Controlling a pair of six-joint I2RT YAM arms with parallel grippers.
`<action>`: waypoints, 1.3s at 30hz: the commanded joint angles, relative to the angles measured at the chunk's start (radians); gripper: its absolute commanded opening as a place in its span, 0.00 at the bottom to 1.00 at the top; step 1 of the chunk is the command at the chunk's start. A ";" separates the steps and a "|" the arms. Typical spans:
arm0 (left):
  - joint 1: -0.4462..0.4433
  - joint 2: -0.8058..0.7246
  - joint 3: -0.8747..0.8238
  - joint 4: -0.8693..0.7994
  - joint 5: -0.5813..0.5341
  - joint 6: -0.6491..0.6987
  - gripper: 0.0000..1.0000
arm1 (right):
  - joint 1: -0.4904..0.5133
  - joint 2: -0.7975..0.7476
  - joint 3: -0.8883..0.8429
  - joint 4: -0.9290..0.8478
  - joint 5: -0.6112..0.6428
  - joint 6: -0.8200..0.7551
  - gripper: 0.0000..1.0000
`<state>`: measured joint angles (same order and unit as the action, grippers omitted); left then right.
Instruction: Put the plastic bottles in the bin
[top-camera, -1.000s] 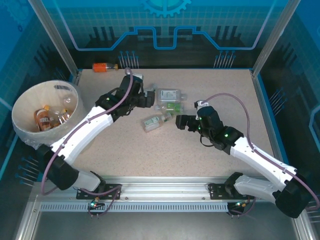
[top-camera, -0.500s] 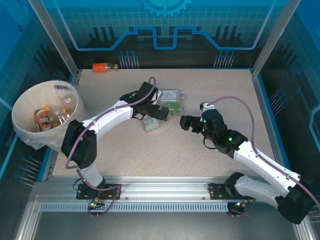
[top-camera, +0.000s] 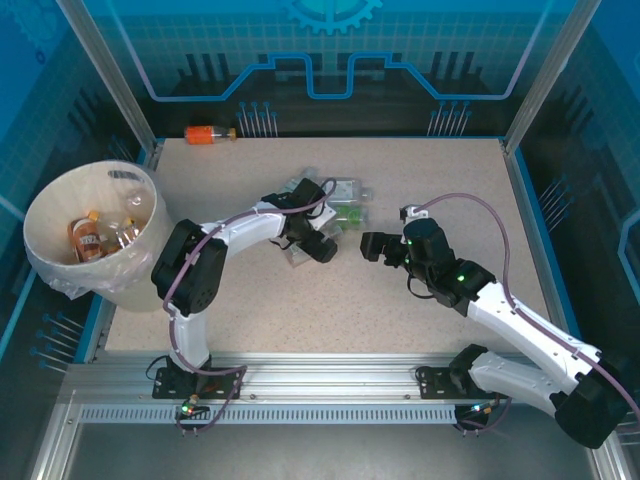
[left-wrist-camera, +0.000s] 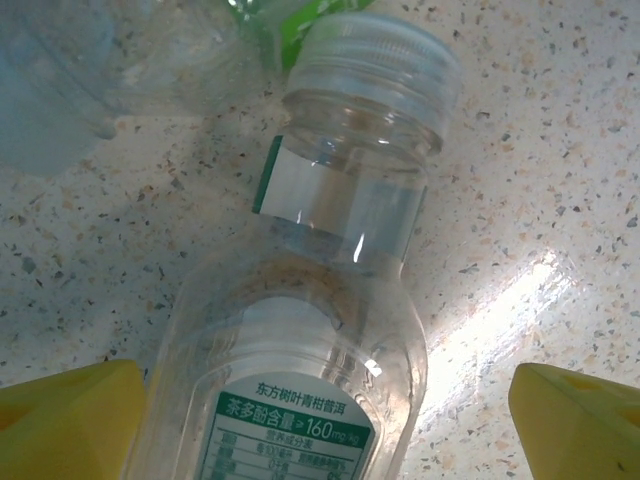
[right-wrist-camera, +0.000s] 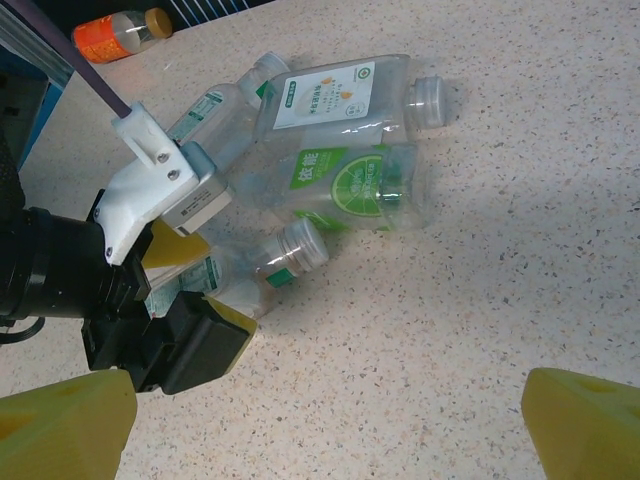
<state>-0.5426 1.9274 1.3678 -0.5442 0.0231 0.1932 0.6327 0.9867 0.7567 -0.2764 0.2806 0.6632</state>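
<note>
Left wrist, clear bottle (left-wrist-camera: 320, 300) flat, cap (left-wrist-camera: 372, 62) pointing away, left pincer (left-wrist-camera: 325, 405) spread astride it.

We see a speckled beige stone-look tabletop (top-camera: 420, 180), matte in most places, with a bright streak of glare across it in the left wrist view. A thin blue strip (top-camera: 400, 138) borders its far edge and runs down both sides. Two silver aluminium posts rise from the far corners, one leaning left (top-camera: 105, 75) and one leaning right (top-camera: 550, 75). Between them we find a blue backdrop panel (top-camera: 330, 40) printed with a fine grid, a pale angular circuit line and a gear motif at the top. Along the near edge lies a silver slotted aluminium rail (top-camera: 330, 370), and just below it a ribbed metal strip (top-camera: 330, 412).
</note>
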 joint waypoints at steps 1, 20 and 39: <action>-0.034 -0.001 -0.022 0.007 -0.048 0.090 0.90 | -0.015 0.003 0.004 -0.001 0.001 0.007 1.00; -0.051 0.068 -0.030 0.028 -0.172 0.100 0.70 | -0.016 0.029 0.026 0.008 -0.075 -0.037 1.00; -0.026 -0.291 -0.285 0.264 -0.085 -0.091 0.37 | 0.027 0.055 0.015 0.157 -0.261 -0.292 1.00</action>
<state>-0.5842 1.7321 1.1152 -0.3534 -0.1131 0.1619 0.6373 1.0290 0.7574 -0.1795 0.0544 0.4423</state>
